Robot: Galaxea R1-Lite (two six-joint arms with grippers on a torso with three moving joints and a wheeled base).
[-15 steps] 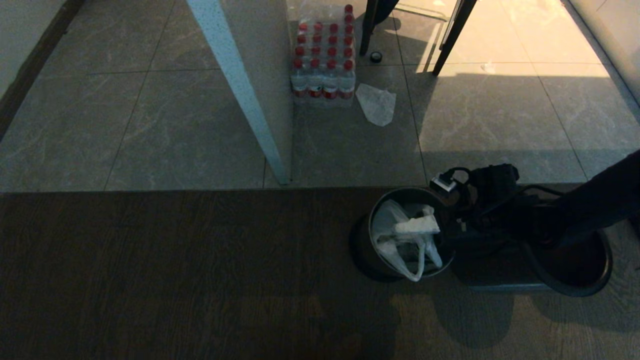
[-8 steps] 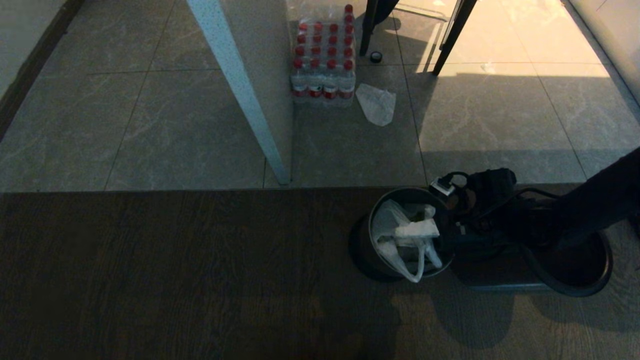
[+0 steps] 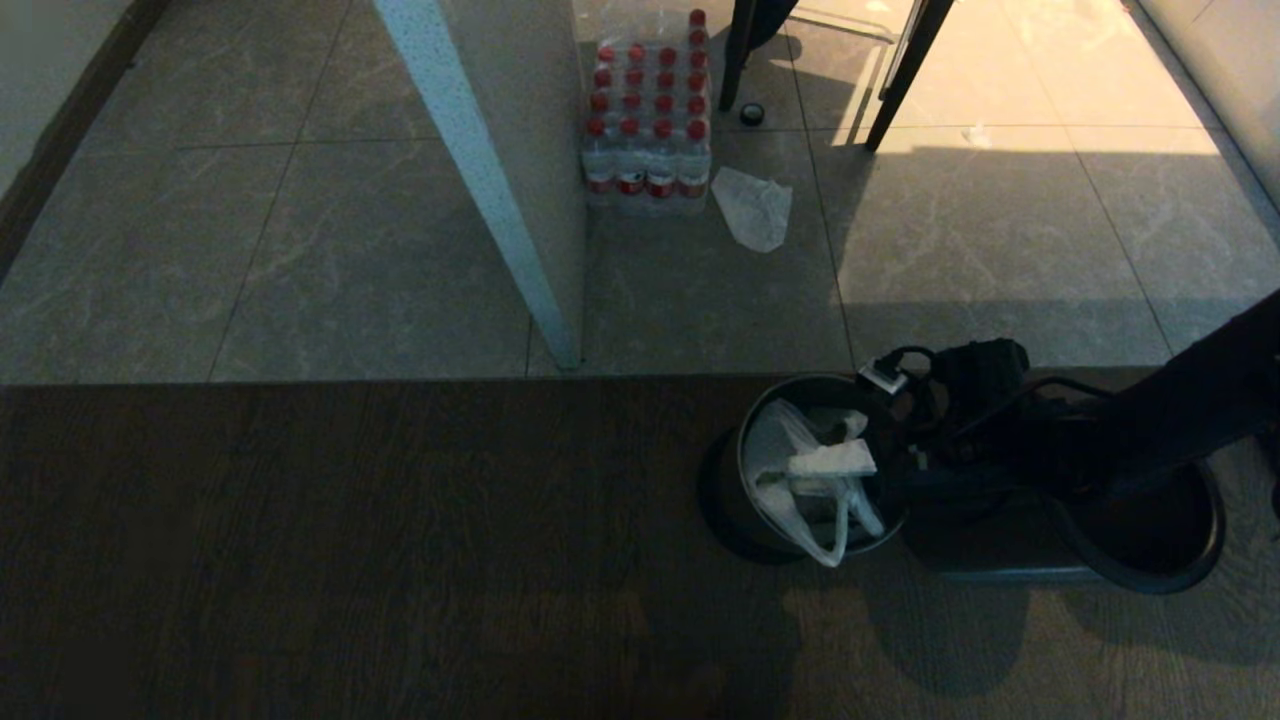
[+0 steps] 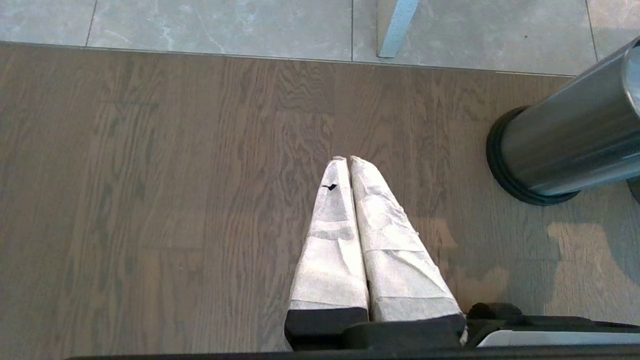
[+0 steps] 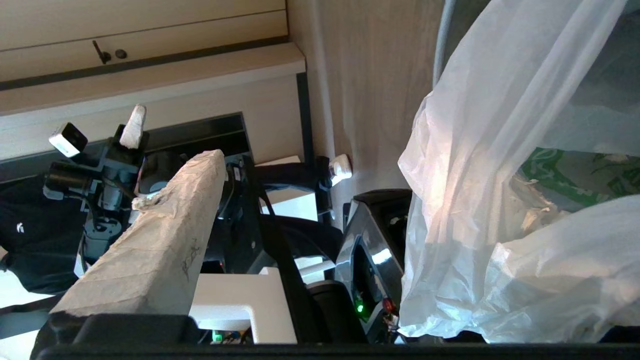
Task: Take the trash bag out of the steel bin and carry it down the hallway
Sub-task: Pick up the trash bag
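Observation:
The steel bin [image 3: 725,490] stands on the dark wood floor, and its shiny side also shows in the left wrist view [image 4: 565,145]. The white trash bag [image 3: 790,480] sits inside it, one loop handle hanging over the near rim. In the right wrist view the bag [image 5: 480,165] fills one side, with green print showing. My right gripper [image 3: 826,442] is open over the bin mouth, beside the bag. One wrapped finger [image 5: 160,235] shows; the other is hidden behind the plastic. My left gripper [image 4: 348,160] hangs shut and empty above the wood floor. The hallway tiles [image 3: 300,250] lie beyond.
A partition wall end [image 3: 500,200] juts onto the tiles. Beside it stand a pack of red-capped bottles [image 3: 648,120] and a flat whitish bag [image 3: 752,207]. Two dark posts [image 3: 905,75] rise at the back. A round black rim shows right of the bin.
My right wrist has eased slightly lower over the bin mouth. The bag, the bin and the left arm have not moved.

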